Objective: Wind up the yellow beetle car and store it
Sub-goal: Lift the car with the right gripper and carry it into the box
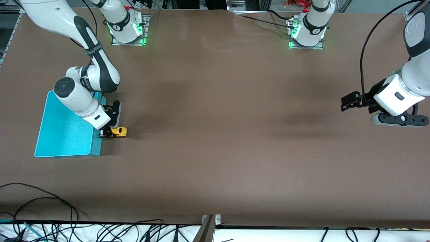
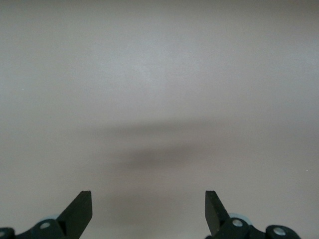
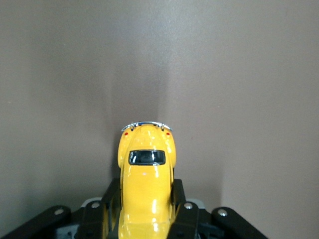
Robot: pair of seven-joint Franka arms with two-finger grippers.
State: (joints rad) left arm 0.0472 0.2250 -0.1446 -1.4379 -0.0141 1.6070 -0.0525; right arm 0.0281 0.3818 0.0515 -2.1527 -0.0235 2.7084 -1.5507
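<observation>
1. Fingers (image 3: 180, 211) of the right gripper (image 1: 108, 131) are squeezed onto the sides of the yellow beetle car (image 1: 119, 131). In the right wrist view the car (image 3: 146, 189) sits between the two black pads, with its shiny bumper pointing away from the hand.
2. The car is held up above the brown table (image 1: 215, 134), just beside the turquoise bin (image 1: 63, 134), at the right arm's end of the table.
3. The left gripper (image 1: 346, 102) hangs with its fingers (image 2: 79, 211) spread wide and nothing between them, over the bare table at the left arm's end. That arm waits.
4. The job right now looks like carrying the car to the bin. To do it well, keep the car up off the table and bring it over the bin.
5. Hold tight but not too hard, because the car is small and smooth and could pop out.
6. Watch the bin wall. It is very close, so the car or hand could bump it.
7. After that, put the car in the bin.
</observation>
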